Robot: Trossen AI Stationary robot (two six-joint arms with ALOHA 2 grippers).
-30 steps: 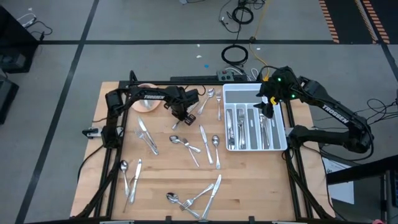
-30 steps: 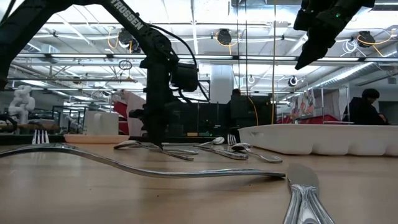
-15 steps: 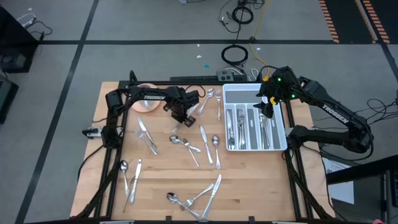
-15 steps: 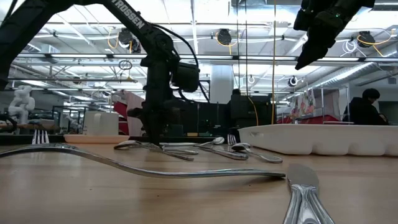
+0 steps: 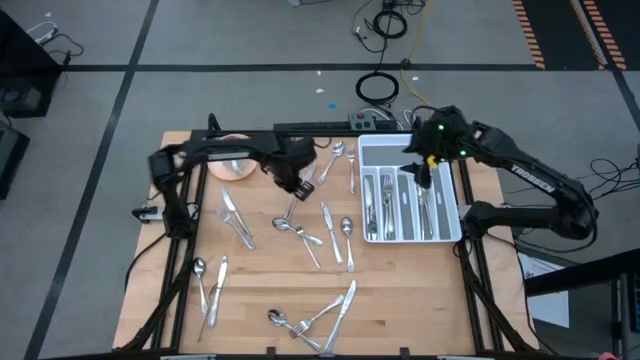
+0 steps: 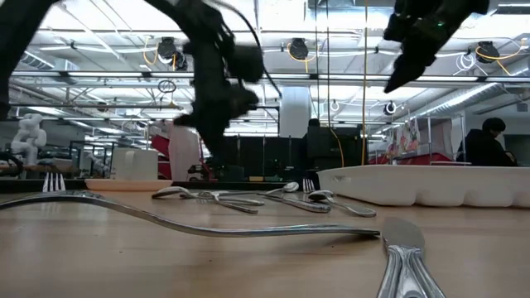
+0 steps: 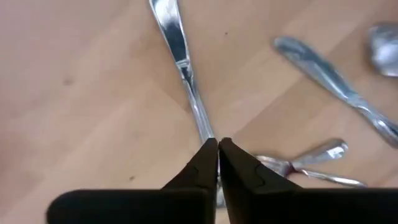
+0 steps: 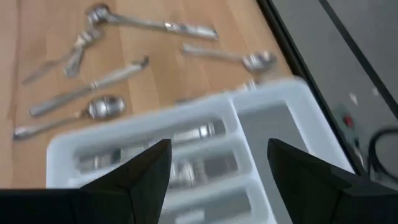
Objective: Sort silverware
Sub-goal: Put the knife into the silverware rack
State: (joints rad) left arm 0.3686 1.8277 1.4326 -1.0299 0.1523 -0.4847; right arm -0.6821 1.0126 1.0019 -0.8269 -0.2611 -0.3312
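Rising above a knife [image 7: 186, 81]: left gripper [image 7: 217, 149] is pinched shut on nothing, knife lying flat beneath the fingers on the bare wood. In the high view the left gripper [image 5: 292, 182] sits near the table's far side, between the pink saucer [image 5: 236, 168] and the tray [image 5: 458, 205], with the knife [image 5: 291, 212] lying on the table below it. End grip would make sense: a thin flat piece is hard to pinch mid-shaft off the table, and holding one end lets it hang straight for dropping lengthwise into a slot.

Right gripper [image 5: 424, 172] hovers over the tray, fingers [image 8: 143, 171] spread wide, nothing between them. Wrist view shows the tray [image 8: 273, 106] compartments directly below, several pieces already lying in them. Likely parked there waiting, or just clear of a drop.

Remaining silverware is scattered loose on the table:
- a few pieces just beside the tray's near-left side [image 5: 345, 160]
- spoons and forks mid-table [image 5: 300, 232]
- a pair toward the left edge [image 5: 208, 280]
- a crossed pile at the front edge [image 5: 318, 315]

Judgement: sort is roughly a third done. Risk once the knife is picked up is it swinging or rotating in a narrow end pinch during transit to the tray.
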